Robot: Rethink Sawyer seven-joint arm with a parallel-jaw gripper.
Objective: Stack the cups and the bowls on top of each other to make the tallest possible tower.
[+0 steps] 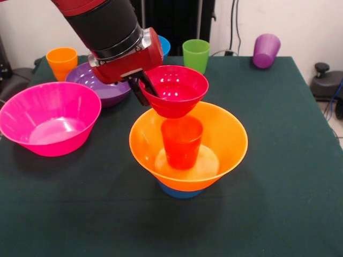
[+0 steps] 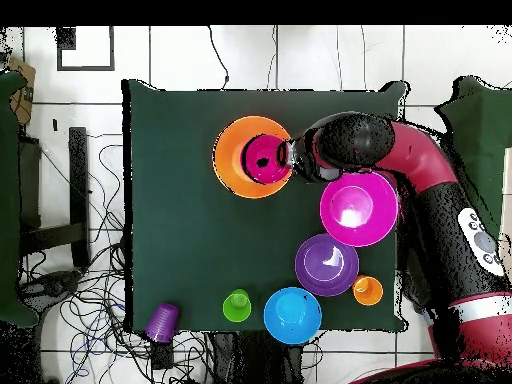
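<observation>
Gripping the small red bowl by its left rim, the gripper has its dark fingers clamped either side of the wall, one inside and one out. The bowl hangs upright, empty, right above the red-orange cup, its base at the cup's mouth; whether they touch I cannot tell. That cup stands upright inside the large orange bowl at the centre of the frame, and the small light-blue bowl peeks out under it as the base of the tower.

At the left the large pink bowl sits empty on the green table, the medium purple bowl just behind it. Along the top stand the yellow-orange cup, the medium blue bowl half hidden by the arm, and the green cup; the purple cup lies tipped at the upper right.
</observation>
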